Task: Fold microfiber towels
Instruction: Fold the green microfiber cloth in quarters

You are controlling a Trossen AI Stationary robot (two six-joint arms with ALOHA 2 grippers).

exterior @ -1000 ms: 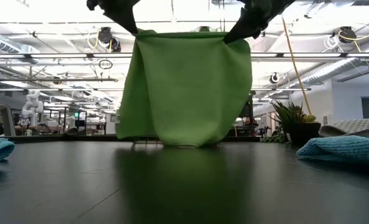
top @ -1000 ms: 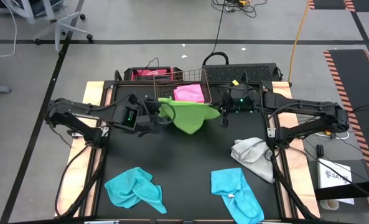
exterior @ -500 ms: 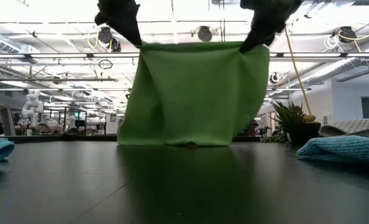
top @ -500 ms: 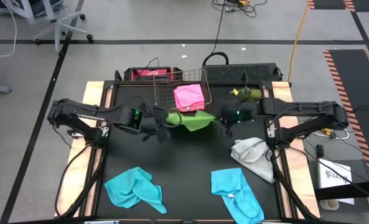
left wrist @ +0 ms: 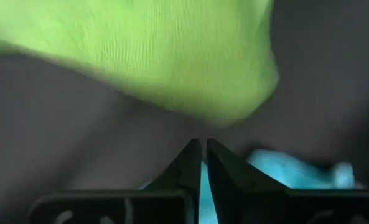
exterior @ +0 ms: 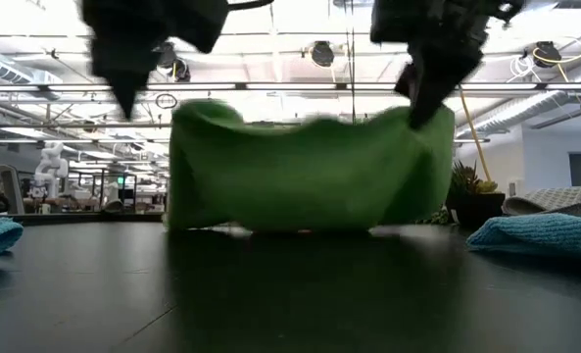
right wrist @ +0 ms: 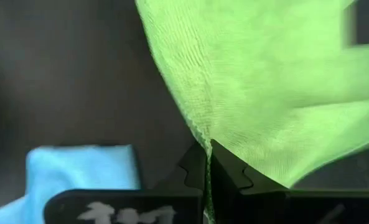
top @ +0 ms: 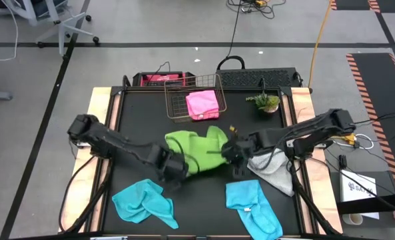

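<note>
Both arms reach low toward mid-surface; the left gripper (top: 175, 168) is nearly closed and empty, the right gripper (top: 232, 152) clamped.

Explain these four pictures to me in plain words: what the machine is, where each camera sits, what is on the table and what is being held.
This is a robot with two dark arms at a black table, each ending in a two-finger gripper. One camera looks down at a slant from above, one sits at table height, and one rides on each wrist. From above you see a lime green towel in the middle, two turquoise towels near the front, a grey towel on the right, and a pink towel in a copper wire basket at the back, beside a small plant. The right gripper is shut on an edge of the green towel. The left gripper is almost closed and empty, with the towel just beyond it.
</note>
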